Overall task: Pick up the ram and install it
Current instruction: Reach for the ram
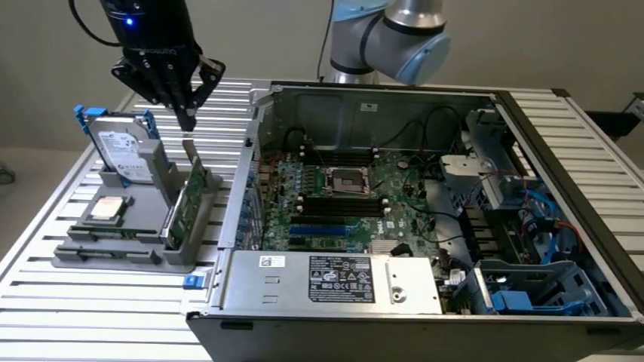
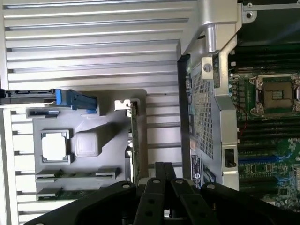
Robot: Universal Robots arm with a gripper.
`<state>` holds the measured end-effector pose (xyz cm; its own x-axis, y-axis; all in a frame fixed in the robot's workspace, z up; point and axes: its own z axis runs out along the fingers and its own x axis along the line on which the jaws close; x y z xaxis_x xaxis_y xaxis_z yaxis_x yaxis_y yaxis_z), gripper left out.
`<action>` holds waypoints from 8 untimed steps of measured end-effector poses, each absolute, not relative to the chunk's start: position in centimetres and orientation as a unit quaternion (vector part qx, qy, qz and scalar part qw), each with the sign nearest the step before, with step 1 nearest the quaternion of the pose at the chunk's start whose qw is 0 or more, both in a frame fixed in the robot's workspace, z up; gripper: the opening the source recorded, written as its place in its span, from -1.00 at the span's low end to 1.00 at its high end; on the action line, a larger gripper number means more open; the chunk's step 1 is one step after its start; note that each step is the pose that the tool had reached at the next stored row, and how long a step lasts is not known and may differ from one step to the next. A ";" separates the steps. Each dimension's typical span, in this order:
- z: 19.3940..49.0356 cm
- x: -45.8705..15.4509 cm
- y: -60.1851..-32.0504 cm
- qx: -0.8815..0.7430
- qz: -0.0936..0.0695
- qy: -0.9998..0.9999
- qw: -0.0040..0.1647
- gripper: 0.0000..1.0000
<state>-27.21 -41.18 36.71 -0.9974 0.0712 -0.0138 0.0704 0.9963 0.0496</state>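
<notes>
The ram (image 1: 193, 197) is a thin green stick standing on its long edge in a slot of the grey holder (image 1: 121, 253), at the exterior view's left of the open computer case. The wrist view sees the ram (image 2: 133, 140) edge-on from above. My gripper (image 1: 187, 119) hangs high up, to the right of the ram, apart from it. Its black fingers (image 2: 161, 176) are shut together with nothing between them. The motherboard (image 1: 348, 200) lies in the case, with dark memory slots (image 1: 342, 205) beside the processor socket (image 1: 352, 181).
The grey holder also carries a silver hard drive in a blue frame (image 1: 123, 154) and a processor chip (image 1: 105, 211). The case's metal side wall (image 2: 206, 117) rises between holder and motherboard. A power supply (image 1: 342, 277) fills the case front. Everything rests on a slatted metal table (image 1: 81, 317).
</notes>
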 end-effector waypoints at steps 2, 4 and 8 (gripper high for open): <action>36.4 -28.0 -41.5 0.036 0.025 0.999 0.008 -0.79; 36.1 -28.6 -41.8 0.035 0.025 0.999 0.008 -0.79; 35.7 -29.7 -42.4 0.035 0.025 0.999 0.007 -0.79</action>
